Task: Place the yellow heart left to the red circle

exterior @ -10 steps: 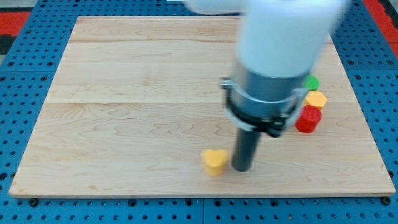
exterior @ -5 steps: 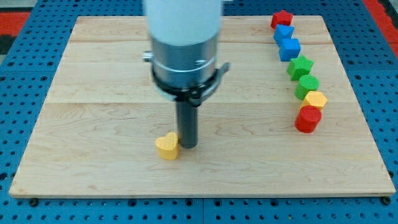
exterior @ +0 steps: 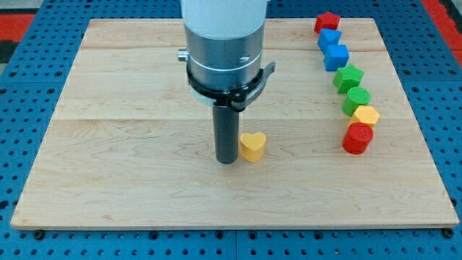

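Observation:
The yellow heart (exterior: 252, 146) lies on the wooden board (exterior: 130, 94) a little below the middle. My tip (exterior: 227, 161) stands right against the heart's left side. The red circle (exterior: 357, 138) is a red cylinder near the view's right edge, well to the right of the heart, about level with it.
A column of blocks runs up the right side above the red circle: a yellow hexagon (exterior: 366, 115), a green circle (exterior: 357, 99), a green star (exterior: 349, 76), two blue blocks (exterior: 336, 55) (exterior: 329, 38) and a red star (exterior: 327, 21).
The heart has moved to the right, from the tip's left side to its right side. My tip now stands on the heart's left.

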Tool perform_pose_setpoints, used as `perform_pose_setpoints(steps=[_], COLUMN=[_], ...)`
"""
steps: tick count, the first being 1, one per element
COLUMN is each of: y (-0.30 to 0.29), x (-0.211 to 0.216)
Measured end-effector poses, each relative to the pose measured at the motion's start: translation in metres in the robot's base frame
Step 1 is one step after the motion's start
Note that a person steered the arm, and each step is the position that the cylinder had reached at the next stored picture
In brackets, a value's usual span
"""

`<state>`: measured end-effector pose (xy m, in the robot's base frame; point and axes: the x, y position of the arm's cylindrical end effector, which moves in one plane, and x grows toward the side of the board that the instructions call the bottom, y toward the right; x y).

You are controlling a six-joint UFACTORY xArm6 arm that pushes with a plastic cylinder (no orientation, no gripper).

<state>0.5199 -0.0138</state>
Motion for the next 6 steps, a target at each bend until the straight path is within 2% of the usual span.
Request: perform_pose_setpoints(steps=[1,2,5,6], y=[0.023,0.070,0.081,0.108], x=[0.001,0.002,0.002,0.002])
